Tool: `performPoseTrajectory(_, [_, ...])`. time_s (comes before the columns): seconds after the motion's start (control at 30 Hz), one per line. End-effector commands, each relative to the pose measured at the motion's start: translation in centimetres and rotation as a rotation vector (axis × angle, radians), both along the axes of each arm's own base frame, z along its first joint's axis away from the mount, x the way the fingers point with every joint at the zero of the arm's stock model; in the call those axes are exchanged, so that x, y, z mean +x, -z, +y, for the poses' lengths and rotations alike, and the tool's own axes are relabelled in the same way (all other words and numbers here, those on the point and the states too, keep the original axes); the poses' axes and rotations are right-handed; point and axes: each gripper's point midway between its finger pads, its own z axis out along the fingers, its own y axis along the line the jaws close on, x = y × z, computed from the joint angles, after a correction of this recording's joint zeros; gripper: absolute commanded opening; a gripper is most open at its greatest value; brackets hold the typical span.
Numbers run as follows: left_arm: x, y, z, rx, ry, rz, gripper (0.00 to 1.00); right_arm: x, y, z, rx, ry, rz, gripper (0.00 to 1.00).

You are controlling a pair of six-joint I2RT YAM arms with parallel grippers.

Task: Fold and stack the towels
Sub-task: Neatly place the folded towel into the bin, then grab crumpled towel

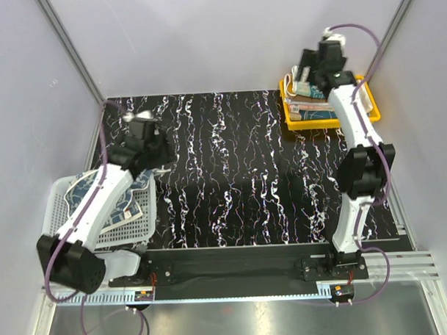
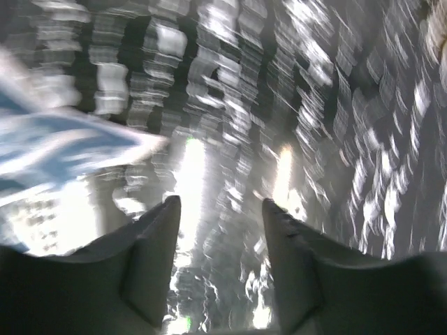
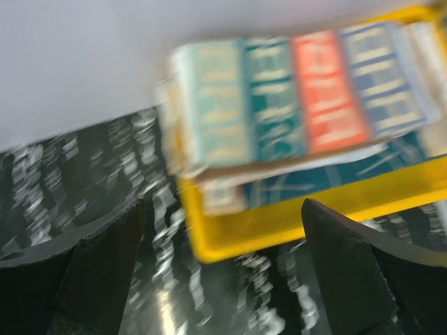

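A stack of folded towels point(image 1: 309, 104) lies in the yellow tray point(image 1: 332, 123) at the far right. Its top towel has teal and red lettered stripes point(image 3: 300, 98), and a navy patterned one point(image 3: 335, 174) lies lower down. My right gripper point(image 1: 308, 65) hovers by the tray's left end, open and empty point(image 3: 223, 206). A navy white-patterned towel point(image 1: 126, 208) lies crumpled in the white mesh basket point(image 1: 63, 206) on the left; it also shows blurred in the left wrist view point(image 2: 63, 146). My left gripper point(image 1: 137, 119) is above the table just beyond the basket, open and empty point(image 2: 220, 202).
The black marbled tabletop point(image 1: 238, 174) lies between basket and tray. The yellow tray's front wall point(image 3: 279, 216) is close in front of my right fingers. Grey walls and metal frame posts enclose the table. Both wrist views are motion-blurred.
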Motion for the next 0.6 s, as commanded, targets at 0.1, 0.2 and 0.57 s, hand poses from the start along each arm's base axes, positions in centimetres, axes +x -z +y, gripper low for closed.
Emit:
performPoseTrajectory(0.1, [-1.2,-3.0,12.1,0.071,-0.525,-0.1,0.64,-7.9,-1.0,15.8,0.177,-0.297,-0.007,1.0])
performPoseTrajectory(0.2, [-0.2,-1.6,13.5,0.038,-0.544,-0.083,0.66,-10.6,0.0,19.9,0.21,-0.391,0.015,1.0])
performPoseTrajectory(0.57, [2.5,4.9,13.6,0.061,-0.581,0.101,0.69,-17.0,3.9,26.8,0.359,-0.617,0.133,1.0])
